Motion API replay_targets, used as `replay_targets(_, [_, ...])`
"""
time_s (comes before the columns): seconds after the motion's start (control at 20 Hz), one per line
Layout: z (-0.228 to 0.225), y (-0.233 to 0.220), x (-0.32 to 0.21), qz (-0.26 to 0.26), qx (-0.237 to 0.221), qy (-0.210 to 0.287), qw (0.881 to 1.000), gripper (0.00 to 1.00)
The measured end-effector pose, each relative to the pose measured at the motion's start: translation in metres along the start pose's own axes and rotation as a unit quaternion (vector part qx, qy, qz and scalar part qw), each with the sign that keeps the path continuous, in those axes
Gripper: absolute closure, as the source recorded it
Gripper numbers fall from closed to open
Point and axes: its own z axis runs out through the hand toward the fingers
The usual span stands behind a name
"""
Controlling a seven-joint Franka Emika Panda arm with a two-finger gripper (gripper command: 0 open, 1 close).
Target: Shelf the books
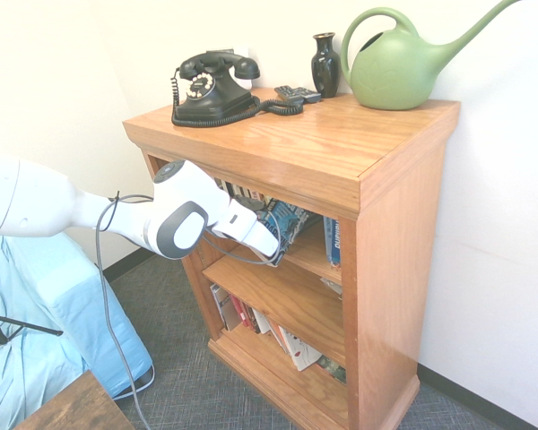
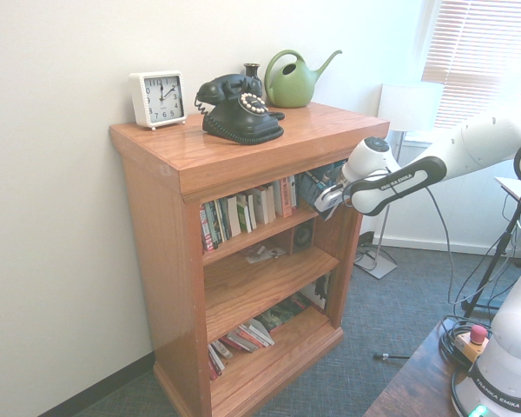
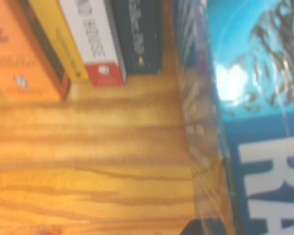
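— One paperback point(image 1: 285, 222): where?
— Clamped in my hand point(image 1: 271, 244), tilted, partly inside the shelf point(image 1: 323, 152), top tier.
— Why tilted?
— Likely to clear the overhang; standing books point(image 2: 247, 208) lie beyond my hand.

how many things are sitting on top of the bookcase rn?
5: alarm clock at one end, rotary phone beside it, remote, dark vase, green watering can at the other end. Small items behind these may be hidden.
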Motion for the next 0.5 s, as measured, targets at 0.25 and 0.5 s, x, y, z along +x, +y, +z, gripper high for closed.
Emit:
replay_targets(0.25, [0.005,-0.019,0.012,-0.004,-0.004,-0.007,1.0,1.0])
replay_targets(0.5, [0.008,-0.033,0.016,-0.011,-0.004,-0.006,1.0,1.0])
